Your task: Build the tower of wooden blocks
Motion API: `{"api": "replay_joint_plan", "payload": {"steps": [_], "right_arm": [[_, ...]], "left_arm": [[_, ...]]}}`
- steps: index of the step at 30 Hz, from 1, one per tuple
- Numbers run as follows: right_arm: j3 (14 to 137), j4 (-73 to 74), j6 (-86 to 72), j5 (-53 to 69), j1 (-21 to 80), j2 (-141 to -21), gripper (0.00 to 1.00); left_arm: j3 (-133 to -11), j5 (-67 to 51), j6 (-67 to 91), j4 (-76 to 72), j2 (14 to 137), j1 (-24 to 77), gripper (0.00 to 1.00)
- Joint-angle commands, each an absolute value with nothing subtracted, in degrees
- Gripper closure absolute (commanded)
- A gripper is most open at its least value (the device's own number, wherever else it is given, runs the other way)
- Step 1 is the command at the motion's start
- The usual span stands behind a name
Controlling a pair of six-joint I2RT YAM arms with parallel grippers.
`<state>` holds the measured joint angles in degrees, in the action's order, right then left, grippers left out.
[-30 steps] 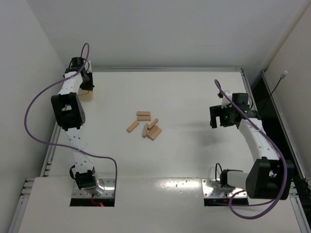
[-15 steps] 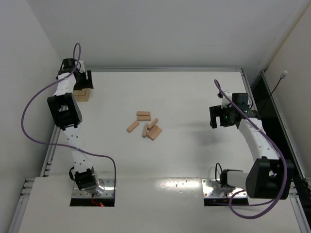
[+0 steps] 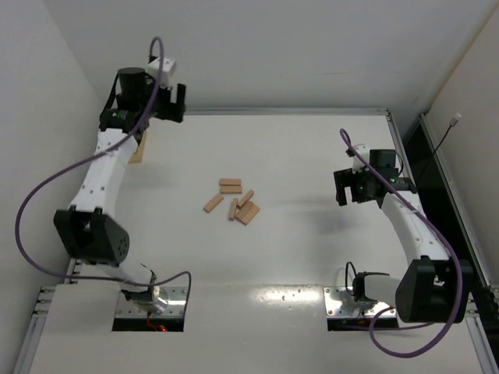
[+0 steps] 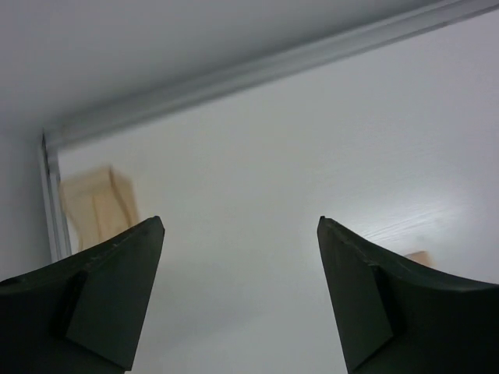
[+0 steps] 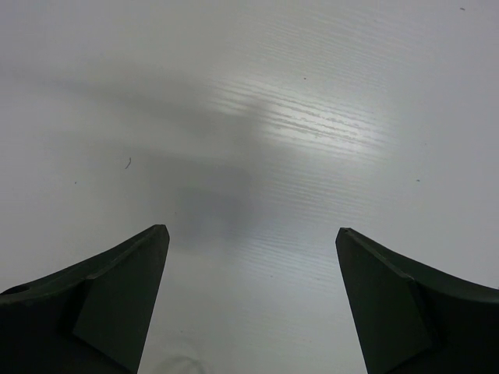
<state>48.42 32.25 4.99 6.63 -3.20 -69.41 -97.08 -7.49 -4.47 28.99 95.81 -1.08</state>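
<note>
The left arm [image 3: 101, 167] reaches to the far-left corner of the tabletop [image 3: 312, 148], its wrist raised above the surface. The left arm's jaws stand wide apart with nothing between them, as the wrist view shows. Just below them, tight in that far-left corner and close to the left edge rail, stands the tower [image 4: 93, 204]. From above only a tan sliver of it [image 3: 139, 149] shows beside the arm, and the wrist view blurs it, so its height in blocks cannot be told.

The loose wood blocks [image 3: 234, 199] lie scattered flat near the middle of the tabletop, well apart from the tower. Some touch each other and point different ways. A tan corner of one block [image 4: 419, 257] shows past the right-hand finger in the left wrist view.

The right arm [image 3: 405, 222] is held over the right side of the tabletop, well clear of the scatter. The right arm's jaws are also spread and empty, with only bare white surface below. A purple cable [image 3: 35, 202] loops from the left arm.
</note>
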Motion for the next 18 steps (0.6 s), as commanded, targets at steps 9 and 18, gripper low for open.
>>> {"api": "replay_joint_plan", "payload": {"steps": [9,18], "right_arm": [[59.0,31.5,13.9,4.7,1.4,-69.0,0.14],[54.9,31.5,12.1,7.9,0.9,-66.5,0.14]], "left_arm": [[-81.4,-14.7,-16.1,39.5,89.6,22.1,0.27],[-79.3,-15.9,-30.6,44.6,99.3,28.0,0.13]]}}
